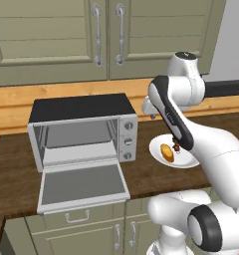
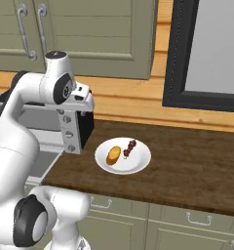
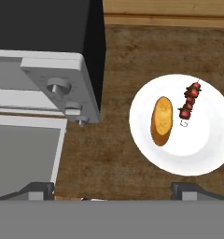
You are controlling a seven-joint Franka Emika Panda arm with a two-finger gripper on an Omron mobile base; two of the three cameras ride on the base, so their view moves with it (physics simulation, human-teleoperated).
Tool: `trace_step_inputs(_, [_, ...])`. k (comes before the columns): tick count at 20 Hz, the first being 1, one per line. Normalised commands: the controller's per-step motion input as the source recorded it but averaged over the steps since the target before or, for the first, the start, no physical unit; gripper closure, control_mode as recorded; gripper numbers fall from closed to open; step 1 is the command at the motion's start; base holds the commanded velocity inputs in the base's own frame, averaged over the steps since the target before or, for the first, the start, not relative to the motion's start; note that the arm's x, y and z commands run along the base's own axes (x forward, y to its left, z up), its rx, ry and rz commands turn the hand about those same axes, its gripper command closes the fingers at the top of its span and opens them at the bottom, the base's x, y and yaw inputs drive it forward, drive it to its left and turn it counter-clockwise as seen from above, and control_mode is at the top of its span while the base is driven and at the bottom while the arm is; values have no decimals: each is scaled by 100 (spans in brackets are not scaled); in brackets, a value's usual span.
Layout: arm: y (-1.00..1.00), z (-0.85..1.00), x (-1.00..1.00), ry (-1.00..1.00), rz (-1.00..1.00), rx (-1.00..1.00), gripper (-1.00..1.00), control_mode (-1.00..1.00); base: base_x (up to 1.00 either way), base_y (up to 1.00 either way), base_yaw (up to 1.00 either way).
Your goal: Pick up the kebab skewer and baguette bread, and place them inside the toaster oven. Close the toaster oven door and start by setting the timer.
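Hovering gripper [image 3: 112, 189] wide; baguette bread [image 3: 161, 120] and kebab skewer [image 3: 190, 101] lie below.

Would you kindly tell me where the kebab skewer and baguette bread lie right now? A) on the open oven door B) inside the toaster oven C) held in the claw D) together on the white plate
D: the kebab skewer and baguette bread lie side by side on the white plate, right of the toaster oven, whose door hangs open.
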Motion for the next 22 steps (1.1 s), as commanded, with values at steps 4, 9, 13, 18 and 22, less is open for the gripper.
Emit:
trace_step_inputs(4, [0, 0, 0, 0, 0, 0, -100, 100, 0, 0, 0])
trace_step_inputs(9, [0, 0, 0, 0, 0, 0, -100, 100, 0, 0, 0])
trace_step_inputs(13, [0, 0, 0, 0, 0, 0, -100, 100, 0, 0, 0])
trace_step_inputs(18, [0, 0, 0, 0, 0, 0, -100, -100, 0, 0, 0])
trace_step_inputs(22, [0, 0, 0, 0, 0, 0, -100, -100, 0, 0, 0])
